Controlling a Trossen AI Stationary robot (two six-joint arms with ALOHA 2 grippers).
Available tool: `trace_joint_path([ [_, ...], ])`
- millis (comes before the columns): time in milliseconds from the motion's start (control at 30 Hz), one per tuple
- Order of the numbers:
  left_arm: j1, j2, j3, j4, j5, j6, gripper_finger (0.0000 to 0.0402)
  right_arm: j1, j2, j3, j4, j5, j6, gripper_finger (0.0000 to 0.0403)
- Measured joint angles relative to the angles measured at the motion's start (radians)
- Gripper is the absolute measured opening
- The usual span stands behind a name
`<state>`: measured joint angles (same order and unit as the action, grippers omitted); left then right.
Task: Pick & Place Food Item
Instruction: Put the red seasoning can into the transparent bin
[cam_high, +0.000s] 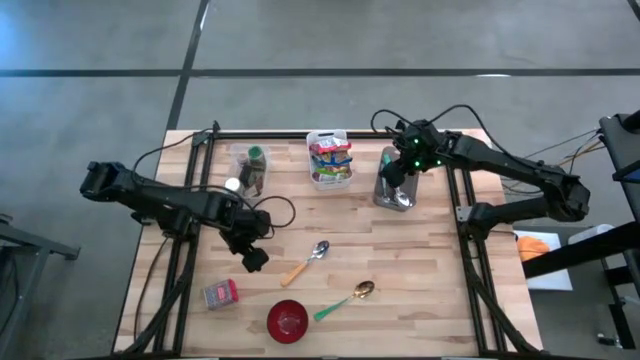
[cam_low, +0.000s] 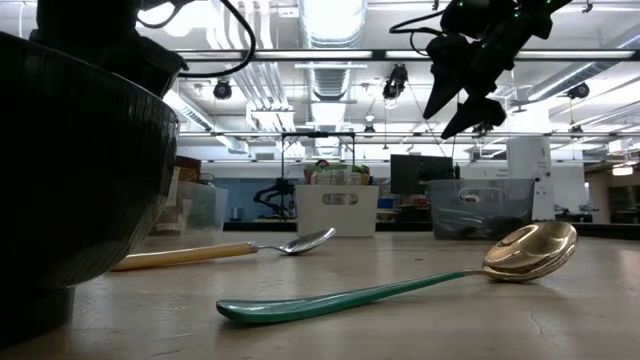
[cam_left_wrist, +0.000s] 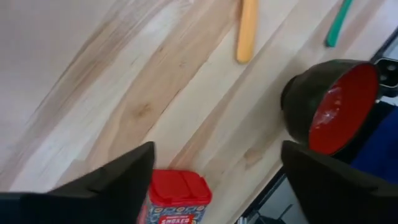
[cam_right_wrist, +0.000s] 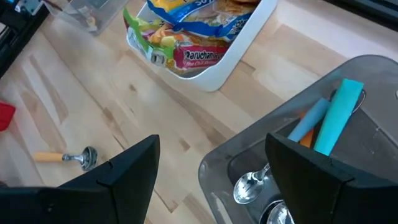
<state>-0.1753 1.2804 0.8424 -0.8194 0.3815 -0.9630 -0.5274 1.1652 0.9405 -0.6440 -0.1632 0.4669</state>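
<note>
A small jar with a red lid (cam_high: 220, 293) lies on its side on the table near the front left; in the left wrist view the jar (cam_left_wrist: 174, 198) shows low between my fingers. My left gripper (cam_high: 252, 258) (cam_left_wrist: 217, 155) hangs open above the bare wood just right of the jar, pointing steeply down. A white basket (cam_high: 330, 158) of food packets (cam_right_wrist: 186, 37) stands at the far middle. My right gripper (cam_high: 393, 172) (cam_right_wrist: 212, 143) is open in the air over the near edge of a grey utensil bin (cam_high: 395, 192), with nothing between its fingers.
A red bowl (cam_high: 287, 320) stands at the front edge. A wooden-handled spoon (cam_high: 305, 262) and a green-handled gold spoon (cam_high: 345, 298) lie mid-table. A clear bin with bottles (cam_high: 248, 170) stands at the far left. The grey bin (cam_right_wrist: 311, 155) holds spoons and coloured handles.
</note>
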Motion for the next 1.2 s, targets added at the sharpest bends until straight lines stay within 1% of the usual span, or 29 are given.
trace_joint_path([
  [67,0.0,0.0,-0.005,0.007,0.005,0.003,0.0379,0.0,0.0,0.0,0.0,0.005,-0.004,0.0287],
  [133,-0.001,0.0,-0.005,0.018,0.015,0.005,0.0394,0.0,0.0,0.0,0.0,0.005,-0.004,0.0287],
  [200,-0.003,0.0,-0.005,0.01,0.015,-0.014,0.0382,0.0,0.0,0.0,0.001,0.005,-0.006,0.0287],
  [300,-0.023,-0.001,-0.005,0.011,0.001,-0.041,0.0347,0.0,0.0,0.0,0.001,0.006,-0.007,0.0287],
  [400,-0.077,-0.002,-0.004,0.006,-0.009,-0.074,0.0314,0.0,0.0,0.0,0.0,0.006,-0.007,0.0287],
  [500,-0.138,-0.002,-0.004,-0.015,-0.024,-0.109,0.029,0.0,0.0,0.0,0.0,0.006,-0.007,0.0287],
  [600,-0.177,-0.002,-0.004,-0.108,-0.018,-0.194,0.0274,0.0,0.0,0.0,0.0,0.007,-0.007,0.0287],
  [700,-0.187,-0.002,-0.005,-0.213,0.031,-0.33,0.0261,0.0,0.0,0.0,0.001,0.007,-0.007,0.0287],
  [767,-0.188,-0.002,-0.006,-0.234,0.054,-0.349,0.0253,0.0,0.0,0.0,0.001,0.007,-0.007,0.0287],
  [833,-0.192,-0.002,-0.006,-0.214,0.052,-0.302,0.0246,0.0,0.0,0.0,0.0,0.007,-0.007,0.0287],
  [900,-0.203,-0.002,-0.006,-0.217,0.022,-0.299,0.0242,0.0,0.0,0.0,0.0,0.006,-0.006,0.0287],
  [1033,-0.221,-0.002,-0.006,-0.223,-0.039,-0.364,0.0241,0.001,0.0,0.0,-0.001,0.005,0.002,0.0287],
  [1100,-0.227,-0.002,-0.006,-0.224,-0.047,-0.377,0.0247,0.006,0.0,0.0,-0.001,0.005,0.004,0.0287],
  [1200,-0.243,-0.002,-0.006,-0.225,-0.053,-0.382,0.0272,0.011,0.0,0.0,-0.001,0.005,0.005,0.0287],
])
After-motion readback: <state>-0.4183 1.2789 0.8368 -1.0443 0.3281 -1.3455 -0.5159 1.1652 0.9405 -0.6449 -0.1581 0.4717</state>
